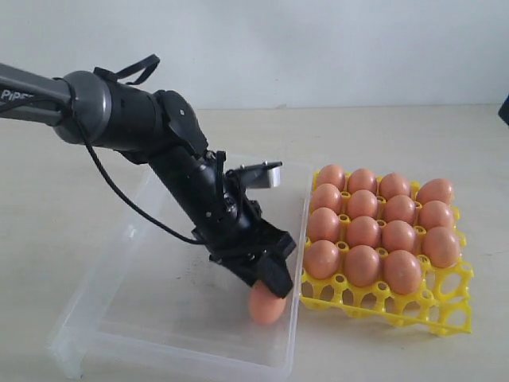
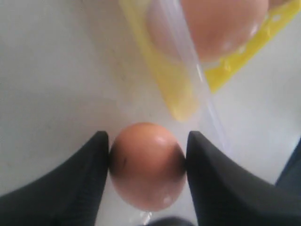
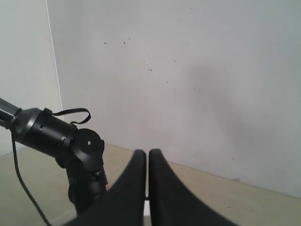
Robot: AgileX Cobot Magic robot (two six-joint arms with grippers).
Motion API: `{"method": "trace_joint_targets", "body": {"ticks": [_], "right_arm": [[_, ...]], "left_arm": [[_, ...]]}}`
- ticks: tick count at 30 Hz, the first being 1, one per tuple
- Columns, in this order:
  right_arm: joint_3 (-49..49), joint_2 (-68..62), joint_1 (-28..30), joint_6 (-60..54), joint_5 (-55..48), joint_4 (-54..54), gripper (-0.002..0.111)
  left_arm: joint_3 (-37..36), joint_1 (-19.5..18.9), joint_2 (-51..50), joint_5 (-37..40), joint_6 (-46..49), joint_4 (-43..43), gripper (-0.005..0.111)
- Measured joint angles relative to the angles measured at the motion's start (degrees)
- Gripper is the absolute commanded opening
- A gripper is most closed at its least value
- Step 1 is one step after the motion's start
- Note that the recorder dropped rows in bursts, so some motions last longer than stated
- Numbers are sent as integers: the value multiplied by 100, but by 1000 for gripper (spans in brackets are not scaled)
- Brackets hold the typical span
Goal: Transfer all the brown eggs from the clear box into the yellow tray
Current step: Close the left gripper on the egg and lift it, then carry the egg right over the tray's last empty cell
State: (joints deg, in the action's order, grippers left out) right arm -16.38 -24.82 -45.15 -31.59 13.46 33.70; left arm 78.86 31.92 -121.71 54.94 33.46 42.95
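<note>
One brown egg (image 1: pixel 267 305) lies low in the clear box (image 1: pixel 119 338), near its front right corner. My left gripper (image 1: pixel 270 293) reaches steeply down and is shut on it. In the left wrist view both black fingers (image 2: pixel 89 183) press the sides of this egg (image 2: pixel 147 165), with my left gripper (image 2: pixel 147 141) centred on it. The yellow tray (image 1: pixel 433 312) stands right of the box with several brown eggs (image 1: pixel 363 231) in its cups; its front row of cups is bare. My right gripper (image 3: pixel 148 153) is shut and empty, raised and facing the wall.
The box's clear right wall (image 2: pixel 188 66) runs between the held egg and the yellow tray (image 2: pixel 181 101), where a seated egg (image 2: pixel 221 23) sits close. A small silver part (image 1: pixel 266 175) on the left arm rises above the box. Pale tabletop surrounds both containers.
</note>
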Motion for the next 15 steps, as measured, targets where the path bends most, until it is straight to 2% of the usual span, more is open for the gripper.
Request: {"method": "trace_joint_targets", "body": {"ticks": [7,15], "right_arm": [[0,0,0,0,-24,0,0],[0,0,0,0,-24,0,0]], "left_arm": [[25,-63,484,-1084,13,-396,4],[25,-77,792,-1666,46,-432,4]]}}
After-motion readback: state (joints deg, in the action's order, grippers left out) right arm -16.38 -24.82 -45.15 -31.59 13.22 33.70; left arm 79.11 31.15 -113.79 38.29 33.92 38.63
